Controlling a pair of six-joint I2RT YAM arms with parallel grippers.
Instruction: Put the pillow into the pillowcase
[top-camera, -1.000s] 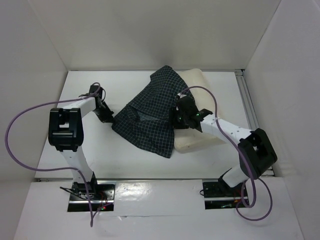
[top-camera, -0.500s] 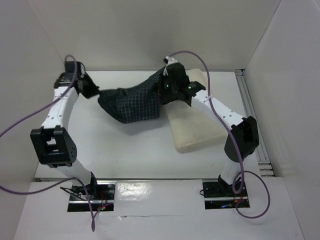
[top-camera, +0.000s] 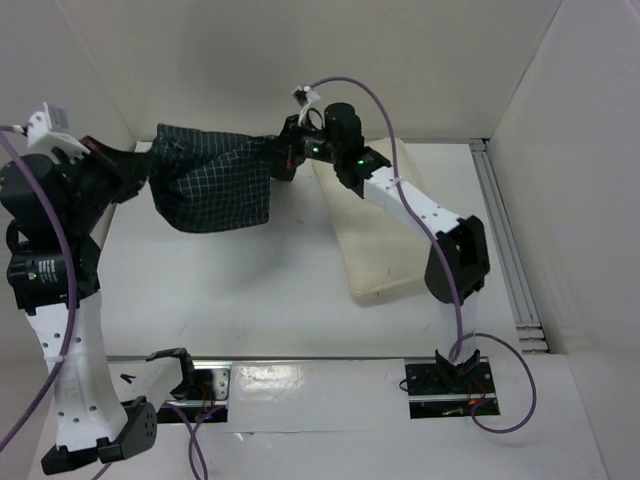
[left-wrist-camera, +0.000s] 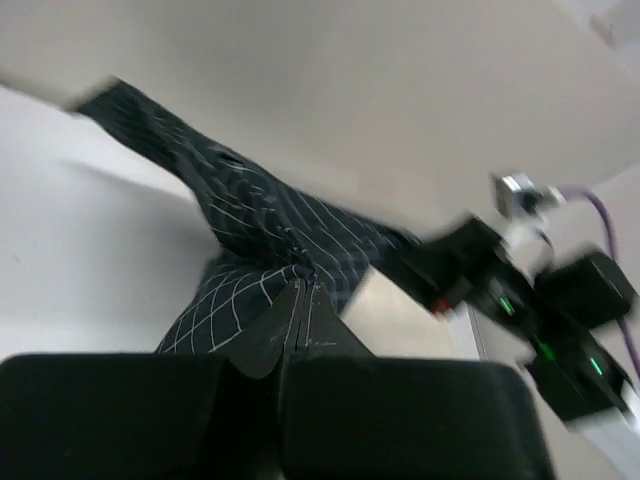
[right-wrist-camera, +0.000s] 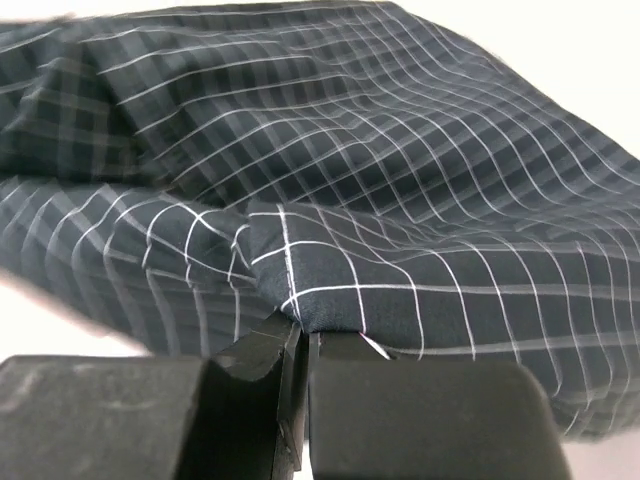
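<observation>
Left claw (left-wrist-camera: 303, 292), right claw (right-wrist-camera: 300, 330), both pinching pillowcase (top-camera: 215, 182)

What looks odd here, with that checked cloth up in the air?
The pillowcase hangs above the table, pinched at opposite ends by the left gripper and right gripper and sagging between them, off to the left of the pillow. The pillow lies askew on the table, uncovered. Nothing looks torn or spilled.

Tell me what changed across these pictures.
The left claw and right claw pinched the pillowcase at its edges, lifted it off the pillow and carried it up and toward the far left. It now hangs stretched between them, above the table. The pillow stayed where it lay.
</observation>
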